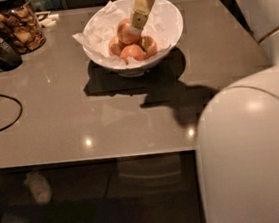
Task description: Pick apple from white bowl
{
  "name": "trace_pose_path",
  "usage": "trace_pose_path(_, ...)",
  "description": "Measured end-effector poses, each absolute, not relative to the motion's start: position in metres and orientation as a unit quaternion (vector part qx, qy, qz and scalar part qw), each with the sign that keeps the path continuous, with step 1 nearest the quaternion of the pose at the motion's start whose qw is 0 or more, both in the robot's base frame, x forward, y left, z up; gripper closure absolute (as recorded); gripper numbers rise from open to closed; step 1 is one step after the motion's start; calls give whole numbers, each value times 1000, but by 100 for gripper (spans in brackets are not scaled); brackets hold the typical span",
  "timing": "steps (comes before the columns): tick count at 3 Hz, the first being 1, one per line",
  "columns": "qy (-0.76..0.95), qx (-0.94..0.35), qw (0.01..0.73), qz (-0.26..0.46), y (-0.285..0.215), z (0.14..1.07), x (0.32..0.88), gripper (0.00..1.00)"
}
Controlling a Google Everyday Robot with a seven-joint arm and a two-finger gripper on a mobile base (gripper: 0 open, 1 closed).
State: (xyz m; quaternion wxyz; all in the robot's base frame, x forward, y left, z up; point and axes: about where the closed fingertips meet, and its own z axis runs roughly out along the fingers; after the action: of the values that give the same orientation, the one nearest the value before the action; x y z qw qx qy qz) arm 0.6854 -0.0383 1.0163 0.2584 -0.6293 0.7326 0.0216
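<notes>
Gripper (136, 27): down inside bowl (171, 16), tip at apple (126, 33); grip state cannot be told.
Apple: in bowl, among other apples.
Bowl: white, near far edge of tabletop.
Jar (16, 24): far left corner.

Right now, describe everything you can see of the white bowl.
The white bowl is round, wide and deep, glossy like ceramic, narrowing to a small base. It stands upright on the far side of the grey table and casts a dark shadow toward the camera. Crumpled white paper lines it and spills over the left rim. Four apples lie inside. The claw reaches down into it, at the largest apple.
</notes>
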Motion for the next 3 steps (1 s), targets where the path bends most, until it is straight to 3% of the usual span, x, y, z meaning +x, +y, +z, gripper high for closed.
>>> trace_pose_path(3,722,-635,272,40,-12,1007,725,0)
